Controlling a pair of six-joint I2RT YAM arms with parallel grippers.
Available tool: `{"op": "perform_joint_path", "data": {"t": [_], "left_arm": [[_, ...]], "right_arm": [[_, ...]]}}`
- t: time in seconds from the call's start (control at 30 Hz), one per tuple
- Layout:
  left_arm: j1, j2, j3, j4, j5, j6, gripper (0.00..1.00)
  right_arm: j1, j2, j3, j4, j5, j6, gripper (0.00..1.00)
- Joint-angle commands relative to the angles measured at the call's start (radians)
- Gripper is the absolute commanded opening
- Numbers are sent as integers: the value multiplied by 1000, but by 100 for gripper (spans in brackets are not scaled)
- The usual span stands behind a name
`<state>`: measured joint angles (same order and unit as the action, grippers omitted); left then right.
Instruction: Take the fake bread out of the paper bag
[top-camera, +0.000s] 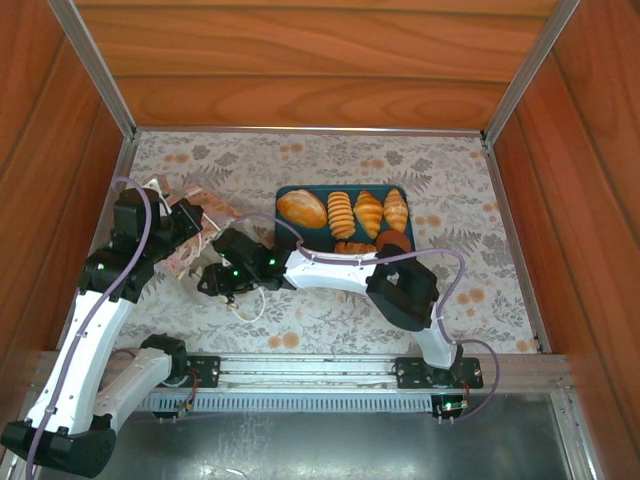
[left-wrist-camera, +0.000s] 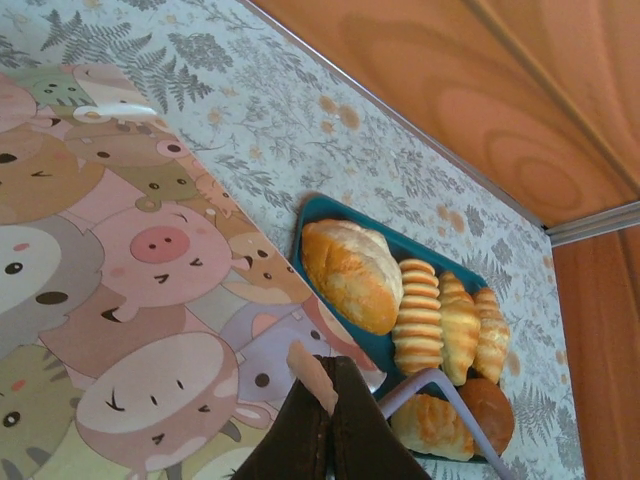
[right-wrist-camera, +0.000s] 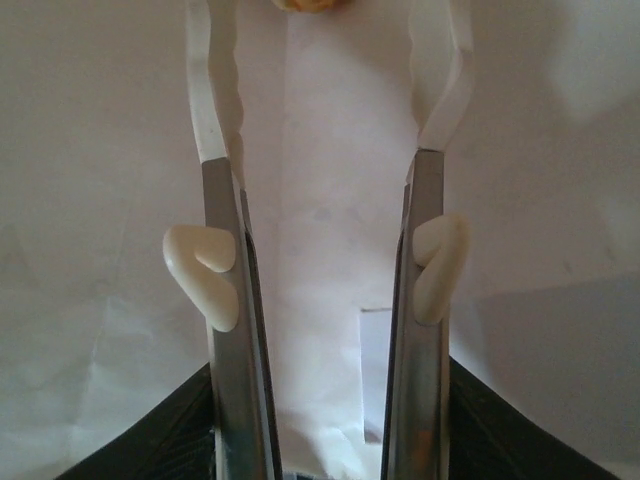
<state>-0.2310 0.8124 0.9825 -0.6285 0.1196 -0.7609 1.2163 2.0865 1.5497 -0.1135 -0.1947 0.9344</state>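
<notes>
The paper bag lies tipped at the left of the table, its cartoon-animal side facing the left wrist camera. My left gripper is shut on the bag's edge, with a pinkish strip of paper pinched between its dark fingers. My right gripper reaches into the bag's mouth. Inside, its fingers stand open against the white paper, with nothing between them. A bit of golden fake bread shows just beyond the fingertips. Several pieces of fake bread lie on a teal tray.
The teal tray sits at the middle of the table, right of the bag, and my right arm crosses in front of it. Wooden walls enclose the floral table cover on three sides. A white cord loops below the right gripper.
</notes>
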Motion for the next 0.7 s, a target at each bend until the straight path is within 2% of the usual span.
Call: {"op": "perform_joint_path", "data": {"t": [0.0, 0.53, 0.67], "left_arm": [[3, 0, 26, 9, 18, -15, 0], [4, -28, 13, 15, 23, -7, 0], [4, -41, 15, 14, 13, -2, 0]], "right_arm": [[-19, 27, 35, 20, -32, 44, 52], [-37, 157, 129, 94, -133, 52, 55], [-42, 160, 133, 99, -128, 43, 49]]}}
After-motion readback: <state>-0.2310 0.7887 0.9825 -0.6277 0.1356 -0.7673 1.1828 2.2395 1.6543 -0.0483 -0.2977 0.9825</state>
